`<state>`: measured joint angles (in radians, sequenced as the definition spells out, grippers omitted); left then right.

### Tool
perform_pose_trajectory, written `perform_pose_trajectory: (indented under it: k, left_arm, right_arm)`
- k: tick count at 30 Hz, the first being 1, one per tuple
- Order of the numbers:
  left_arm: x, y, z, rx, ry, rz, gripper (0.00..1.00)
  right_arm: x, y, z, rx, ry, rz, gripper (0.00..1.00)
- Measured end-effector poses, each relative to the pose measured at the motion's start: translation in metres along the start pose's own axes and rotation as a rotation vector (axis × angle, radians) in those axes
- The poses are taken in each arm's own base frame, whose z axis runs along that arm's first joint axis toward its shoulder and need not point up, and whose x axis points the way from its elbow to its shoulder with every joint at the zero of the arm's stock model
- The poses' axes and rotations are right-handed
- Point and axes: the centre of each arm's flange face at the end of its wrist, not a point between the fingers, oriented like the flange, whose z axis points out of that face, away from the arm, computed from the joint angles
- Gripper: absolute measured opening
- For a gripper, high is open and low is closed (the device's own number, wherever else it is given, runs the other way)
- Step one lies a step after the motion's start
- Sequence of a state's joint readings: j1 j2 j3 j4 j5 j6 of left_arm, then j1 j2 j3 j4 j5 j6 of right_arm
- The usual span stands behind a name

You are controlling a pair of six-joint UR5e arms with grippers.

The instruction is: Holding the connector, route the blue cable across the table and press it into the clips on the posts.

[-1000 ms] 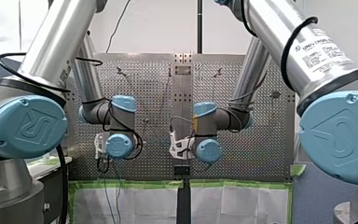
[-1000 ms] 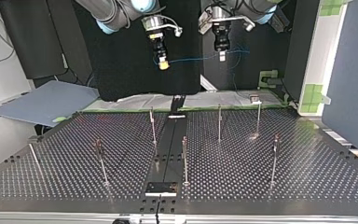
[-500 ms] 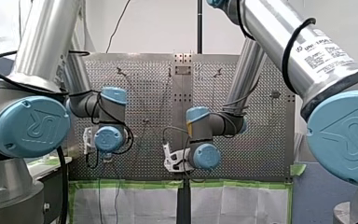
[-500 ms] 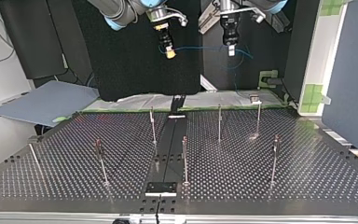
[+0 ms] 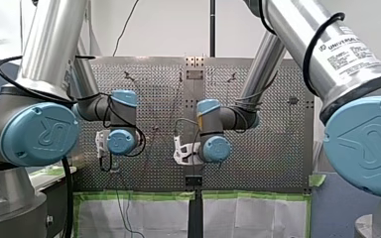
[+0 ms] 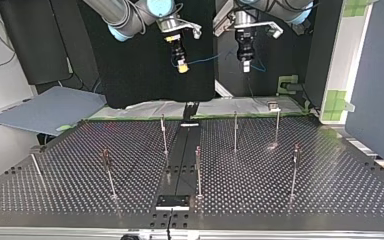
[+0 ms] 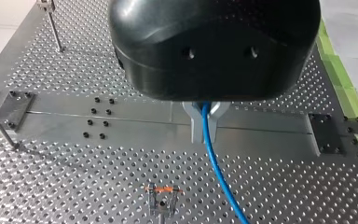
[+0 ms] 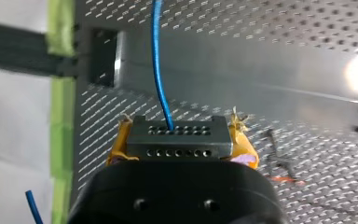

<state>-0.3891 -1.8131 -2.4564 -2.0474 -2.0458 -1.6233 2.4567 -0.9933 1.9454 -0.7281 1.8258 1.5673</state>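
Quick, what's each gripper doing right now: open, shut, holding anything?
My left gripper: shut on the blue cable.
My right gripper: shut on the connector at the cable's end.

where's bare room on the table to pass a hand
Widest bare stretch in the top view: the perforated table right of the rightmost post. Another between the leftmost post and its neighbour. Crowded beside the centre strip.

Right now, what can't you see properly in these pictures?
Left wrist view: the blue cable runs off the edge, its end cut off.
Right wrist view: my right gripper hides the connector's near side.
Top view: the clips on the posts are too small to see.
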Motion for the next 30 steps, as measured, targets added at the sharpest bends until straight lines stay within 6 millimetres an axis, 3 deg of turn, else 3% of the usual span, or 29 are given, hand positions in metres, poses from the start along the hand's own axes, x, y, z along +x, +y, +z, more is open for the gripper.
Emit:
perform_pose_trajectory:
  k: [10,17,30]
  left_arm:
    - [-0.008,0.000,0.017,-0.020,-0.008,-0.021,0.00]
    - [-0.033,0.001,0.033,-0.066,-0.040,-0.069,0.00]
    - [-0.082,0.017,0.048,-0.170,-0.092,-0.117,0.00]
  right_arm:
    - [0.071,-0.006,0.011,0.067,0.083,0.088,0.00]
    - [0.121,-0.008,0.012,0.106,0.142,0.103,0.00]
    - [0.159,-0.019,0.028,0.131,0.142,0.113,0.00]
